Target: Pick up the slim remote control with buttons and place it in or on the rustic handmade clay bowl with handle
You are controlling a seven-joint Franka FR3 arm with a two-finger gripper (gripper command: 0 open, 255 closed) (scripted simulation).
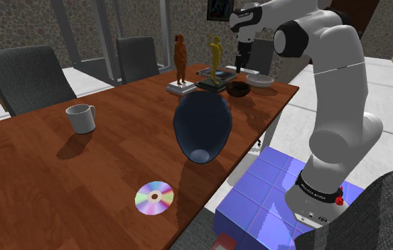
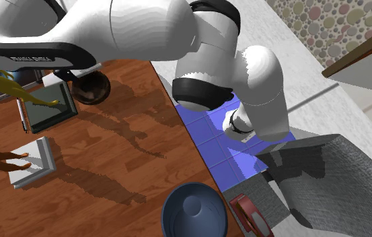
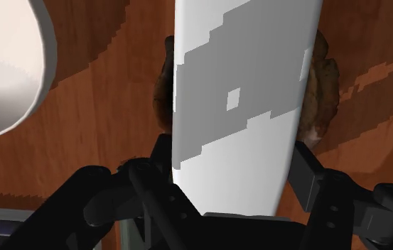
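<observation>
Claw (image 3: 234,158) clamped on a slim white-and-grey remote control (image 3: 244,78), black fingers (image 3: 305,167) pressed against its two long sides, remote lying roughly level beneath the hand. Directly beyond the remote, a dark brown clay bowl (image 3: 324,82), its rim peeking out on either side. Remote apparently suspended over the bowl's middle, not yet resting in it. Just beside the brown bowl, a white bowl (image 3: 3,64).

In the shoulder view, claw (image 1: 242,60) poised above the clay bowl (image 1: 239,88), near the far corner of the wooden tabletop (image 1: 116,163) and close to the edge on the stand's side.

Step in hand, by judgement: lowering and letting go. Best done by descending straight down, keeping the remote centred over the clay bowl and well off the white bowl. Seemingly too long to lie flat inside, so likely to end up leaning on the rim. Open only with the remote inside or touching, to avoid a bounce off the edge.
</observation>
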